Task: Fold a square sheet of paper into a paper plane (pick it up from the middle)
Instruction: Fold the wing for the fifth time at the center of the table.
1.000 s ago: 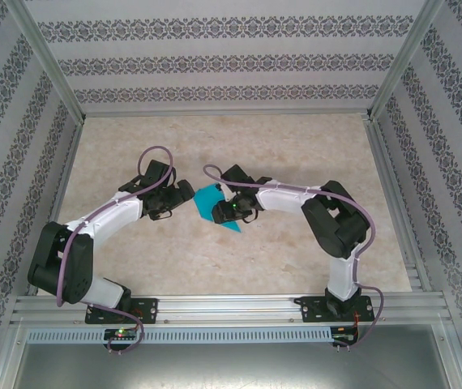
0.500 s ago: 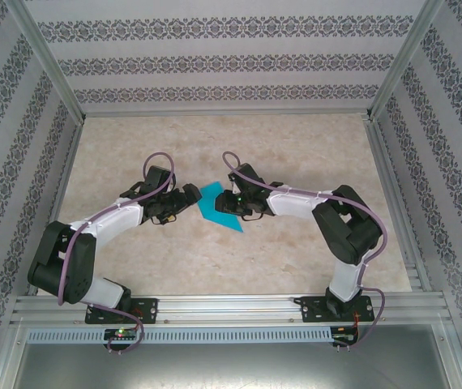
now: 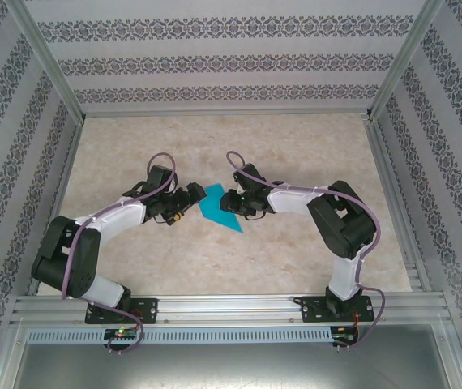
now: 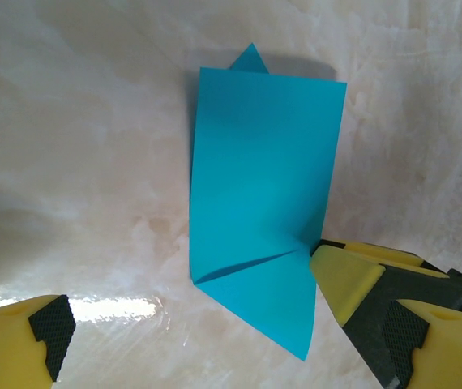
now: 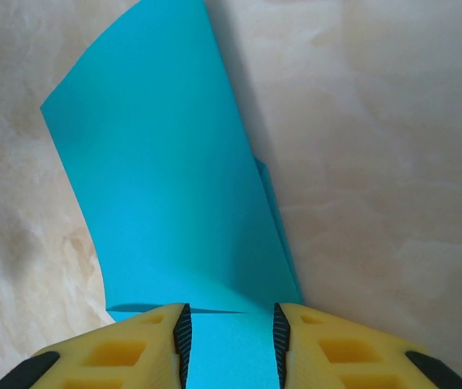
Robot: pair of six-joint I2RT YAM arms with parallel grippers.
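Paper (image 3: 217,209) lies on table (image 3: 296,146) between both arms, one flap curled up. Right gripper (image 5: 229,344) part-spread, astride paper's edge. Left gripper (image 3: 189,197) spread wide, just beside paper's opposite side.

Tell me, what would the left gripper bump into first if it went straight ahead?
Probably the teal sheet of paper: it lies straight ahead of the left gripper. The right gripper is beyond it, though depth is unclear.
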